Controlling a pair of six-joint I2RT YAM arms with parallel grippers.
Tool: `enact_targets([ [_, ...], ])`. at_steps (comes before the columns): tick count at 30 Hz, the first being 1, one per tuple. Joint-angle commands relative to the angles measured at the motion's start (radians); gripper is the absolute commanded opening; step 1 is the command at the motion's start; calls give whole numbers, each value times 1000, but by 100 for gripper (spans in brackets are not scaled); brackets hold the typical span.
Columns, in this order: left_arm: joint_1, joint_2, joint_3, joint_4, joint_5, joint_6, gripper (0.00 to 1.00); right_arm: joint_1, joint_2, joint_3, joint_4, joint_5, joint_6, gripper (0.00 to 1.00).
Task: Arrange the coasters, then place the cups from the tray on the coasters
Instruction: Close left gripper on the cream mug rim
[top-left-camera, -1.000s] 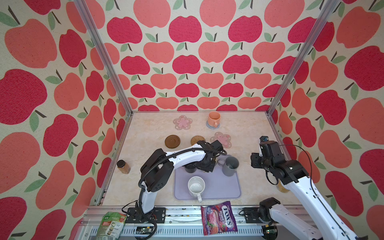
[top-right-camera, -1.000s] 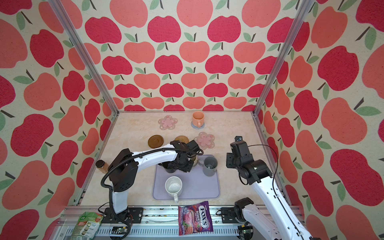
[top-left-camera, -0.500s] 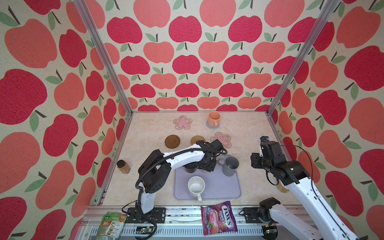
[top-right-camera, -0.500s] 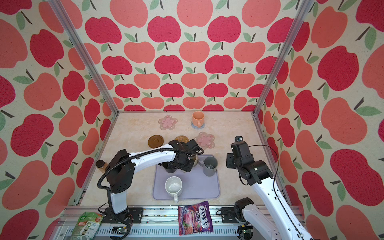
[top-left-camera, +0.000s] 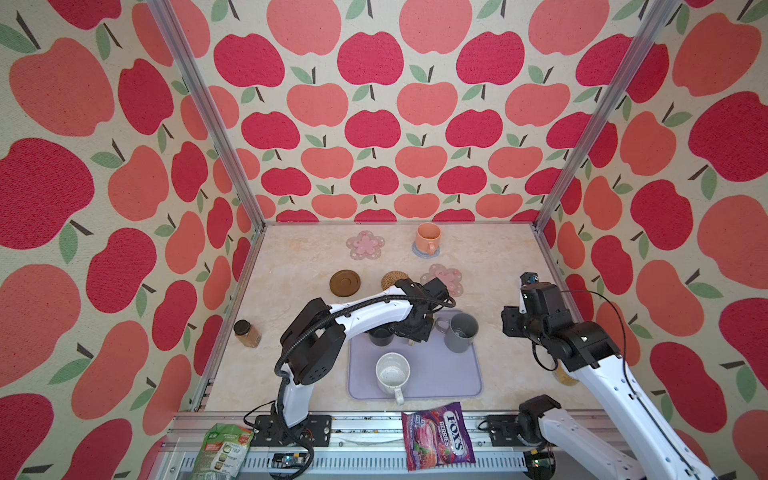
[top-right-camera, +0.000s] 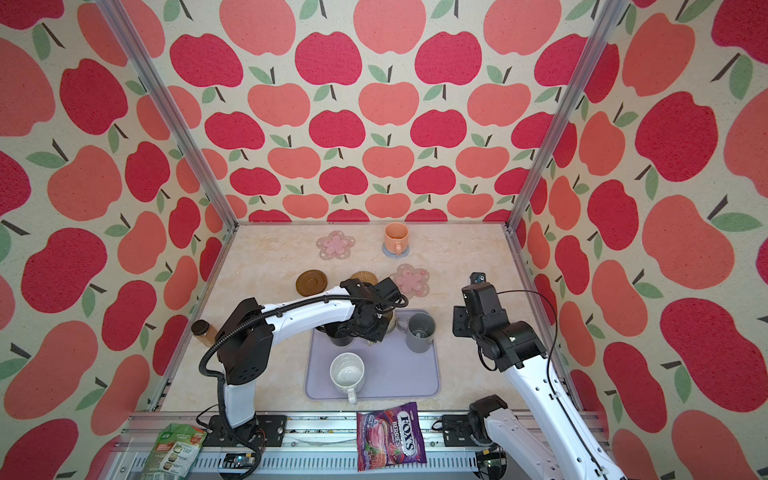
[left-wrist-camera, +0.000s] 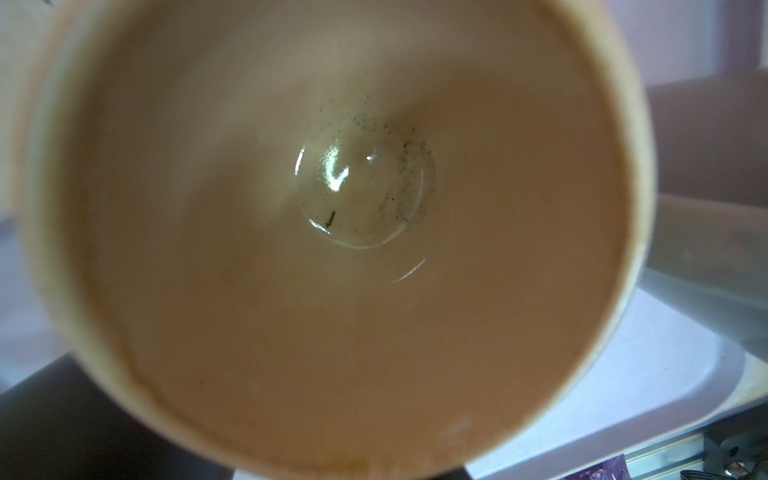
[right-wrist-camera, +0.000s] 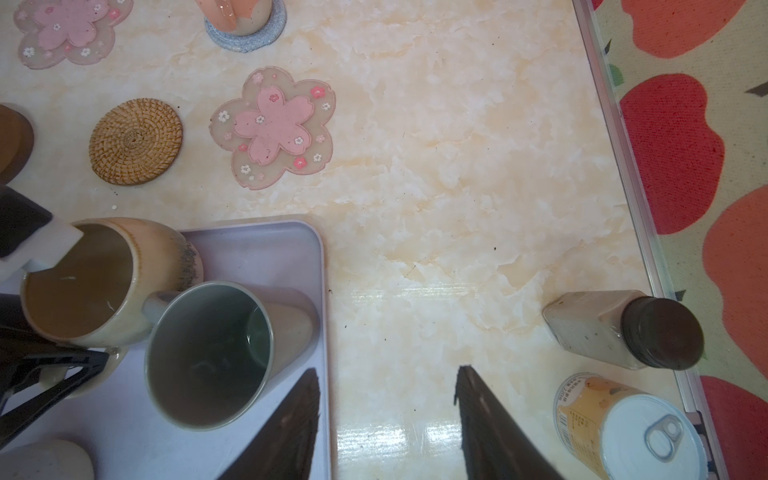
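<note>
So the left gripper (top-left-camera: 413, 334) is down over the beige mug (right-wrist-camera: 91, 282), which stands at the middle of the tray's (top-left-camera: 449, 374) far edge. The black fingers (right-wrist-camera: 50, 357) come together by the mug's near side, where a bit of handle pokes out. Honestly I can't tell if they're actually clamped on it or just close.

The mug itself is creamy glaze outside with a dark speckled patch down one side. In the left wrist view the inside (left-wrist-camera: 332, 249) is tan-brown, with a shiny bottom and a few dark specks.

The right gripper (right-wrist-camera: 385, 370) hangs over bare bench just off the tray's right edge, fingers spread wide with nothing between them.

Everything else:
- The lavender tray sits at the middle of the bench's front edge.
- The black mug (top-left-camera: 380, 336) is at the tray's far left corner and the grey mug (top-left-camera: 459, 332) at its far right corner, just beside the beige one.
- The white mug (top-left-camera: 392, 372) is nearer the tray's front edge, with its handle pointing at the front.
- The orange mug (top-left-camera: 428, 239) is on the knit coaster (right-wrist-camera: 266, 29) near the bench's back edge.
- One flower coaster (top-left-camera: 365, 245) lies to its left, with nothing on it.
- The brown disc (top-left-camera: 345, 283), the rattan (right-wrist-camera: 135, 141) and the second flower (right-wrist-camera: 276, 126) sit in a row just behind the tray, all bare.
</note>
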Motion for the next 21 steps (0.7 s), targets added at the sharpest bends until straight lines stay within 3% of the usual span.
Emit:
enact_targets([
  [1,-4,29,35,-32,-44,-11,25,-7,-12,-11,2,-2,3,56],
  [12,-6,45,29,-21,-46,-26,26,-7,-19,-10,0,10,-1,56],
  [21,-4,51,29,-12,-66,-35,10,-11,-36,-23,-3,24,-1,56],
])
